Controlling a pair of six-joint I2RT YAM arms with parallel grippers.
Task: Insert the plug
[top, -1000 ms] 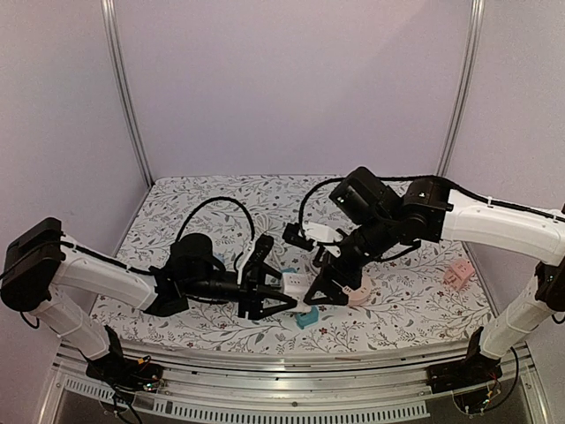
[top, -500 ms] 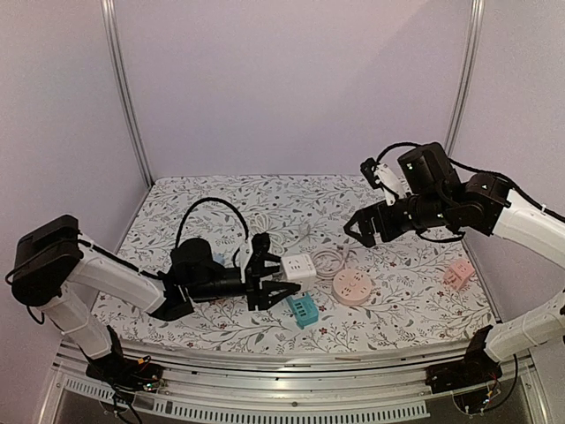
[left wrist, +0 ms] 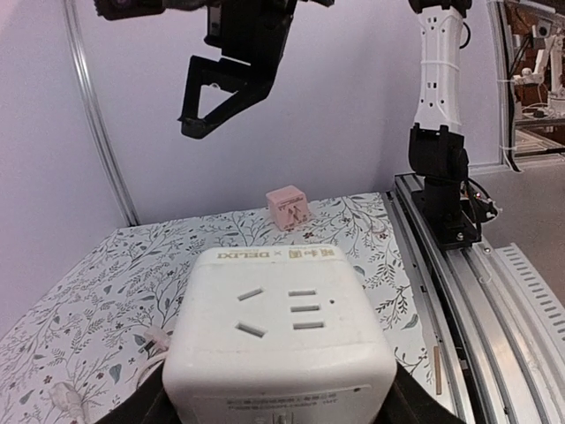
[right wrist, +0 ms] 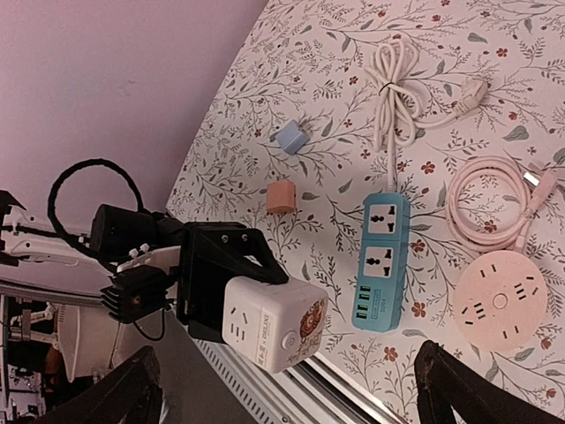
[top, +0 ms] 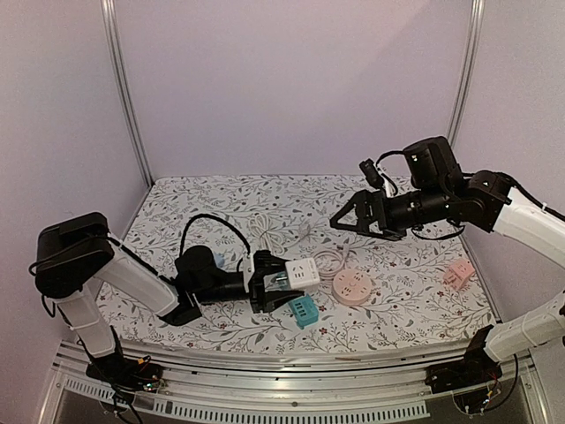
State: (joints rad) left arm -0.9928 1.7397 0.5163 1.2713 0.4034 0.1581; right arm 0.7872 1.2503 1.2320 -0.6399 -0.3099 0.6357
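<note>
The left fingers (right wrist: 216, 265) pinch the white cube socket (top: 294, 274) aloft — hold it steady while the spread, empty right fingers (right wrist: 459, 384) come to take it.

We see soft, even, lilac-tinted light with faint shadows; in the left wrist view the post (left wrist: 95, 132) bows at left.

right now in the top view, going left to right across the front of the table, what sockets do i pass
white cube socket, teal power strip, round pink socket, small pink adapter
</note>
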